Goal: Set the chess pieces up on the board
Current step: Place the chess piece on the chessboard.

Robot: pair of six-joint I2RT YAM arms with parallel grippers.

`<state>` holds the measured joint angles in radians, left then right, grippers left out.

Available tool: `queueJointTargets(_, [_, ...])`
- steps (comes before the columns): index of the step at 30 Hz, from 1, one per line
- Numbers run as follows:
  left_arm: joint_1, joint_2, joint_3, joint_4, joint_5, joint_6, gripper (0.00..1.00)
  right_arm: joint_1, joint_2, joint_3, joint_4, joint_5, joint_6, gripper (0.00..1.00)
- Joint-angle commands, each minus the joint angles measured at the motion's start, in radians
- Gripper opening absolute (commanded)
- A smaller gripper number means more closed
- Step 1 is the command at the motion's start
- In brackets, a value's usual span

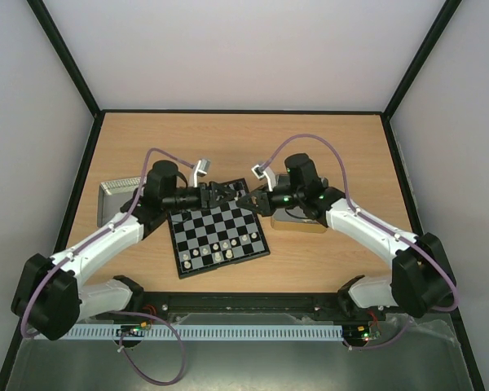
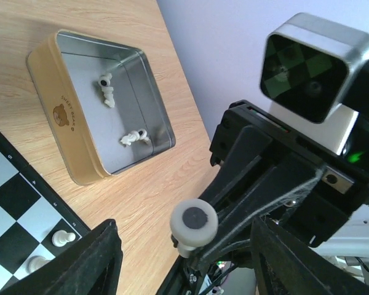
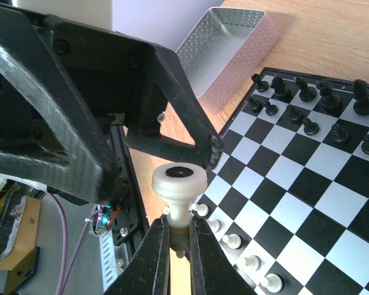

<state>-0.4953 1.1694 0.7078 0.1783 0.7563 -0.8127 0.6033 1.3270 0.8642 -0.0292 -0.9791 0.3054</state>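
Over the wooden counter [image 1: 326, 147], the right pincer [image 3: 179, 246] clamps a white chess piece [image 3: 179, 187] lengthwise, its base facing the parted left pincer [image 2: 187, 258].

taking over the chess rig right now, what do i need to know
Right gripper: shut on a white piece, held in the air by the board's edge.
Left gripper: open, fingers on either side of that piece, not gripping it.
Board: black pieces stand in two rows on one side, and a partial white row stands on the other.
Gold tray: two loose pieces lie inside.
Left to do: place the held piece, then probably the two from the tray.
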Motion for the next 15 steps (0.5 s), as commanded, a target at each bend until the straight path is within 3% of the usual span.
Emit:
queueJointTargets(1, [-0.006,0.021,0.020,-0.006,0.025,0.007,0.59,0.011,0.009,0.045,-0.029,-0.034,-0.033,0.05])
queueJointTargets(15, [-0.022,0.082,0.034,0.016,0.059,-0.005,0.30,0.019,0.042,0.074,-0.073,-0.044,-0.059,0.05])
